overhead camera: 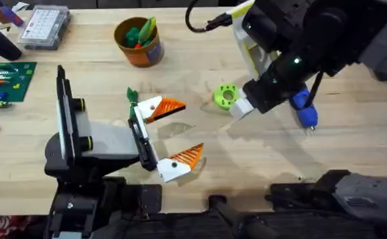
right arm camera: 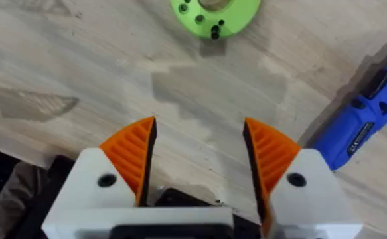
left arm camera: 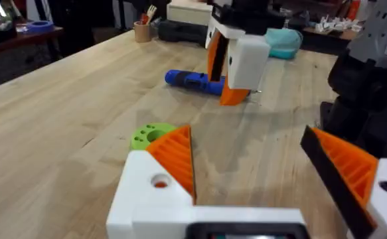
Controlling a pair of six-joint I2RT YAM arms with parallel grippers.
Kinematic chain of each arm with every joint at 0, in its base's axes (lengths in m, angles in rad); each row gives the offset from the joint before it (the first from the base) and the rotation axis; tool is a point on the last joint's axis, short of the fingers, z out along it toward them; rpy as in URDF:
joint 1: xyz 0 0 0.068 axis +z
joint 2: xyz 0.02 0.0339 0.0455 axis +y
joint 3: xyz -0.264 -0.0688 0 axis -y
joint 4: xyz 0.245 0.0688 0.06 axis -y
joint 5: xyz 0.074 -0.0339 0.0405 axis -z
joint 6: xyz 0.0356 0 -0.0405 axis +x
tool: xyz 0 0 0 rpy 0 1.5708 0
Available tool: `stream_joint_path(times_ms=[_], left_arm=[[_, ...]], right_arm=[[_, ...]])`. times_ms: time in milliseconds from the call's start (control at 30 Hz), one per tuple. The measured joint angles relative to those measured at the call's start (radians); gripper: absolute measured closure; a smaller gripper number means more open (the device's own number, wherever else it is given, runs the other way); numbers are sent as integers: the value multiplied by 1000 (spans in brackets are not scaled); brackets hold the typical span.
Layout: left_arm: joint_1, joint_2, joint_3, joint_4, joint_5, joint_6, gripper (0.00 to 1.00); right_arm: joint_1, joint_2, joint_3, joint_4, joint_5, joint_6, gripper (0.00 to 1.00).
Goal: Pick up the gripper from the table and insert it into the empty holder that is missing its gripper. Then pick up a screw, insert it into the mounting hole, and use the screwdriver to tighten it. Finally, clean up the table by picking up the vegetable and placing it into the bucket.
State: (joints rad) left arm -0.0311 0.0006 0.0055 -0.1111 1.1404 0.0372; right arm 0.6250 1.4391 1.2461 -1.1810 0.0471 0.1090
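Two jaw sets: both spread, nothing pinched.
Landmark: lime-green disc [overhead camera: 226,95], flat on the wooden surface [overhead camera: 259,159], hole in its middle, small dark screw [right arm camera: 214,30] in its top face.
Right gripper [overhead camera: 241,108]: just beside the disc, above the surface; white fingers with orange ribbed pads [right arm camera: 135,154] set wide, bare wood between them; disc just past the fingertips in the right wrist view.
Screwdriver [overhead camera: 304,108]: bright blue, lying on the surface beside the disc, on the far side of the right gripper from it; partly under the right arm; thin metal bit pointing toward the near edge.
Left gripper [overhead camera: 173,136]: nearer the bases than the disc, well above the surface; jaws wide apart, holding nothing; disc [left arm camera: 151,135] just past one orange pad [left arm camera: 177,159] in the left wrist view.
Bucket [overhead camera: 139,42]: orange, upright, blue label on its side, well away from the disc toward the far edge; green pieces inside.
Green scrap [overhead camera: 132,95]: right at the left gripper in the overhead view; kind not clear.
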Motion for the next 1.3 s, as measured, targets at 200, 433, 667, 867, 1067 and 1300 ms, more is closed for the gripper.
stream_joint_path(times_ms=[200,433,667,867,1067,1300], left_arm=[[0,0,0,0,0,0,10],[0,0,0,0,0,0,10],[0,0,0,0,0,0,10],[0,0,0,0,0,0,10],[0,0,0,0,0,0,10],[0,0,0,0,0,0,10]], right_arm=[[0,0,-4,47,0,0,246],[0,6,-55,105,0,4,246],[0,20,-64,164,0,4,246],[0,79,-64,189,0,4,246],[0,118,-64,208,7,4,246],[-15,202,-64,264,27,11,246]])
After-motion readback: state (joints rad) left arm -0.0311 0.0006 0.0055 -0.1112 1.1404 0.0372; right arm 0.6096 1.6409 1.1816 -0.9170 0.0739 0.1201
